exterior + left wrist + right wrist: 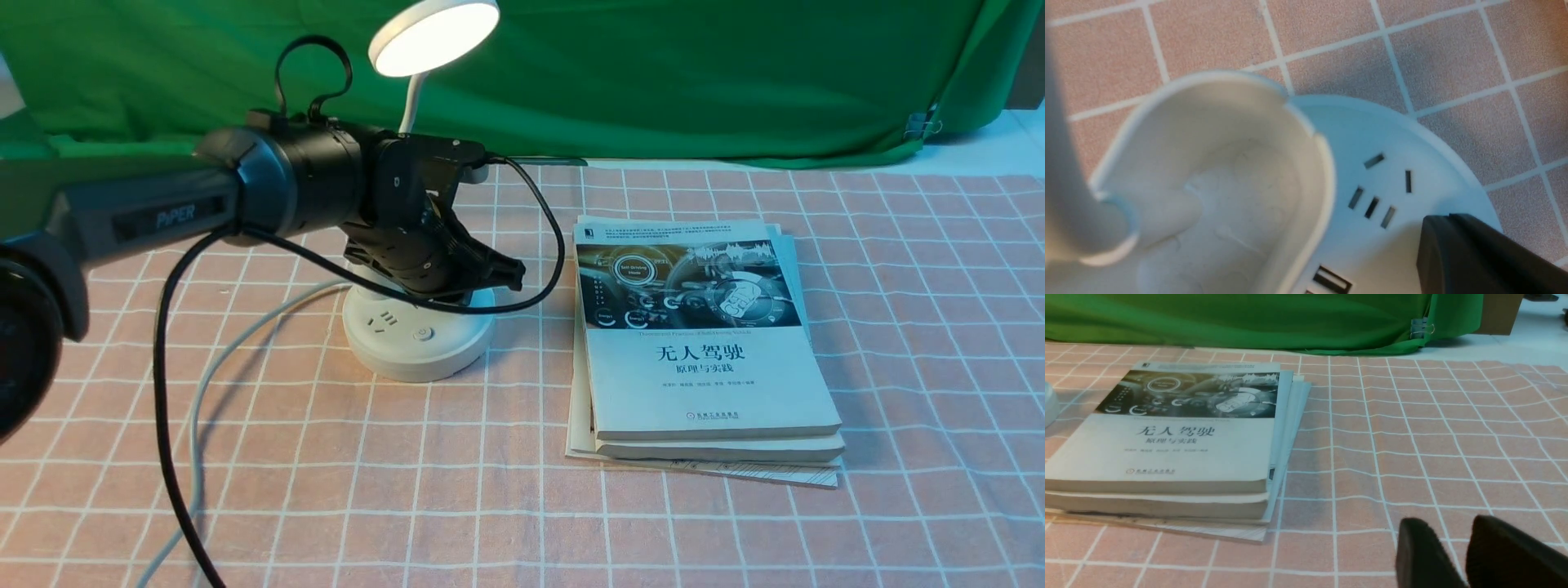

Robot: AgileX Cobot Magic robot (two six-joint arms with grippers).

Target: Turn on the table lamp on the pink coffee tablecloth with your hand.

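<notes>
The white table lamp stands on the pink coffee tablecloth (pixel 735 523), and its round disc head (pixel 433 33) glows bright. My left hand, the black PiPER arm, reaches over the lamp's round base (pixel 416 335). My left gripper (pixel 510 276) is shut and empty, its tip low over the right side of the base. In the left wrist view the shut fingertips (pixel 1437 220) hang close above the base (pixel 1392 134), next to the socket slots and the oval cup holder (pixel 1220 183). My right gripper (pixel 1447 531) is slightly open and empty, low over the cloth.
A stack of books (pixel 702 343) lies right of the lamp and shows in the right wrist view (pixel 1167 437). The lamp's grey-white cord (pixel 204 384) and my arm's black cable run over the cloth at the left. A green backdrop cloth (pixel 653 73) hangs behind.
</notes>
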